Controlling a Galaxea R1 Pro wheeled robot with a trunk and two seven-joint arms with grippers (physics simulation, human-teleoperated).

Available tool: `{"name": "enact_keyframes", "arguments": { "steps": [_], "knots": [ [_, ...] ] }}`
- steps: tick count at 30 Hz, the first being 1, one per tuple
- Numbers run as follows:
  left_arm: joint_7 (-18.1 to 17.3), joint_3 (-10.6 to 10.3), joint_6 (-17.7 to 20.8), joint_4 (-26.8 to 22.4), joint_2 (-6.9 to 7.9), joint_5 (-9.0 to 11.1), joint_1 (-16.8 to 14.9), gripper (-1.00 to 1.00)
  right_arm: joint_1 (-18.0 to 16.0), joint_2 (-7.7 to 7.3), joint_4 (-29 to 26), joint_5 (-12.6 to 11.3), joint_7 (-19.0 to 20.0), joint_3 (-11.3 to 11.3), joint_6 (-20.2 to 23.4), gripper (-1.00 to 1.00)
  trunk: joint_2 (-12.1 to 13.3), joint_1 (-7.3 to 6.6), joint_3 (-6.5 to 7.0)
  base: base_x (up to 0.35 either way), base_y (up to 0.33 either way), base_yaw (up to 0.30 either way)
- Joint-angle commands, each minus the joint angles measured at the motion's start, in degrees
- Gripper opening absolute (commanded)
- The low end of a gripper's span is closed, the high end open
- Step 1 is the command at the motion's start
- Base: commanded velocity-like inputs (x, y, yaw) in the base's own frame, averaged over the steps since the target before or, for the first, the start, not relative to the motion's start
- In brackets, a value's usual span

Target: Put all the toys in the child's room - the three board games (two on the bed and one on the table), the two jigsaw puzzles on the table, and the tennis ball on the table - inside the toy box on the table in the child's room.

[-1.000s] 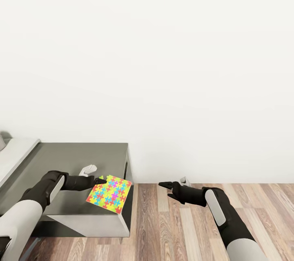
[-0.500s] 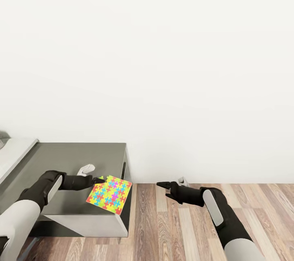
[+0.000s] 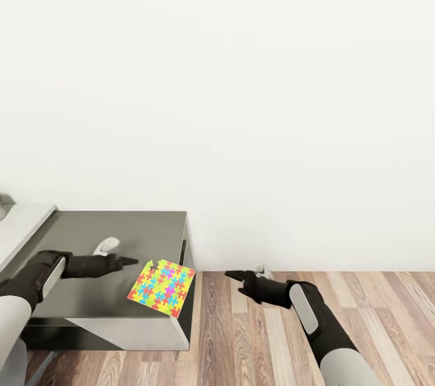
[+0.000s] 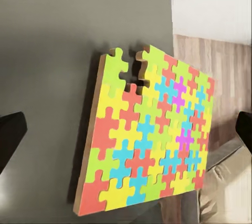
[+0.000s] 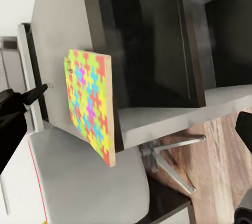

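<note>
One jigsaw puzzle (image 3: pixel 161 288), a flat rectangle of yellow, pink, blue and green pieces, lies on the right front corner of the dark grey side unit (image 3: pixel 115 235) and overhangs its edge. My left gripper (image 3: pixel 128 261) hovers open just left of the puzzle without touching it. In the left wrist view its dark fingertips (image 4: pixel 11 140) stand wide apart on either side of the puzzle (image 4: pixel 152 140). My right gripper (image 3: pixel 232 276) is open over the wood floor, right of the unit, pointing at the puzzle (image 5: pixel 89 105). A strip of the table (image 3: pixel 18 223) shows at far left.
A plain white wall (image 3: pixel 241 102) fills the back. Wood-plank floor (image 3: pixel 362 301) runs to the right of the unit. The unit has dark open shelves (image 5: pixel 157 40). A pale rounded shape (image 5: pixel 84 182) lies below the puzzle in the right wrist view.
My left gripper has let go of the puzzle's corner and drawn back to the left. The puzzle stays where it lay. The right arm has drifted slightly left.
</note>
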Motion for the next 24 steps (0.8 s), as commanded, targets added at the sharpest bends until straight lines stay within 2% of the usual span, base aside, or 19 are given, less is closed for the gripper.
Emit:
{"name": "enact_keyframes", "arguments": {
  "steps": [1,5,9,11,14,17,19,24],
  "knots": [
    [-0.7,0.0,0.4,0.0,0.18,0.3,0.0,1.0,-0.1,0.23,0.1,0.3,0.2,-0.3,0.3,1.0,-0.1,0.01,-0.07,0.0,0.0,0.0],
    [-4.0,0.6,0.6,-0.2,1.1,0.3,-0.2,1.0,-0.4,0.66,0.4,0.5,-0.1,-0.3,0.1,1.0,-0.1,0.01,-0.07,0.0,0.0,0.0],
    [-9.8,2.1,1.5,-0.7,1.56,0.4,-0.4,1.0,-1.3,0.73,1.2,0.5,-0.1,-0.2,0.0,1.0,-0.1,0.01,-0.07,0.0,0.0,0.0],
    [-15.0,2.6,1.9,-1.7,1.7,0.3,-0.4,1.0,-1.9,0.8,2.9,0.4,-0.1,-0.3,-0.7,1.0,-0.1,0.01,-0.07,0.0,0.0,0.0],
    [-20.3,2.7,1.9,-2.4,1.71,0.2,-0.3,1.0,-2.8,0.92,5.4,0.2,0.1,-0.3,-2.6,1.0,-0.1,0.01,-0.07,0.0,0.0,0.0],
    [-27.3,2.6,1.8,-3.4,1.71,0.2,-0.3,1.0,-4.1,1.12,8.4,0.0,0.5,-0.3,-3.8,1.0,-0.1,0.01,-0.07,0.0,0.0,0.0],
    [-30.4,2.5,1.8,-4.2,1.71,0.2,-0.2,1.0,-4.5,1.3,9.3,0.0,0.6,-0.3,-4.0,1.0,-0.1,0.01,-0.07,0.0,0.0,0.0],
    [-30.9,2.7,1.8,-6.7,1.71,0.3,0.1,1.0,-4.7,2.04,9.9,-0.1,1.1,-0.3,-3.9,1.0,-0.1,0.01,-0.07,0.0,0.0,0.0]
  ]
}}
